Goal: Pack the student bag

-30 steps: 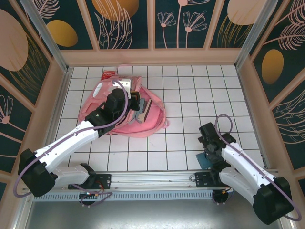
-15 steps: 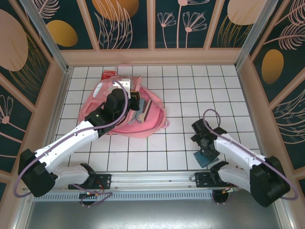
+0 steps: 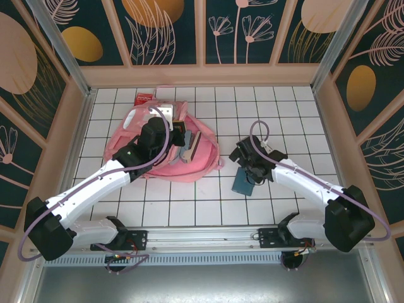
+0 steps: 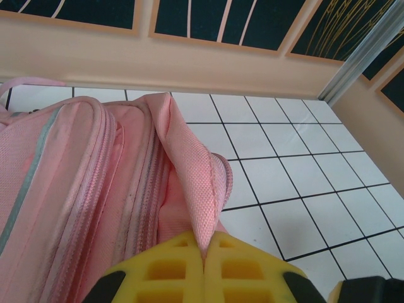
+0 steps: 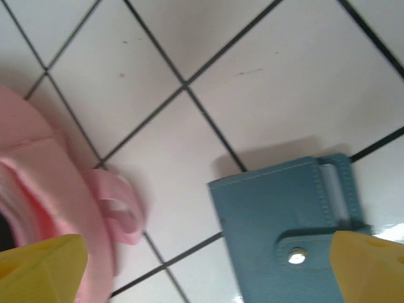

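Note:
The student bag (image 3: 165,146), a pink backpack, lies at the back left of the tiled table. My left gripper (image 3: 180,135) is over its right half. In the left wrist view the yellow fingers (image 4: 170,268) are shut on a ridge of the bag's pink fabric (image 4: 192,183), which is pulled up. My right gripper (image 3: 247,165) stands open just right of the bag. A teal wallet (image 3: 242,182) with a snap tab lies under it. In the right wrist view the wallet (image 5: 278,214) sits against the right fingertip (image 5: 369,262), far from the left one. The bag's edge (image 5: 38,189) and a pink loop (image 5: 117,211) show at left.
A small red item (image 3: 144,98) lies on the table behind the bag, by the back wall. Wooden walls and metal posts enclose the table (image 3: 284,120) on three sides. White tiles stretch bare to the right and front of the bag.
The right arm has swung left and away from the front edge toward the bag. The teal wallet has moved with it. The left arm has held still.

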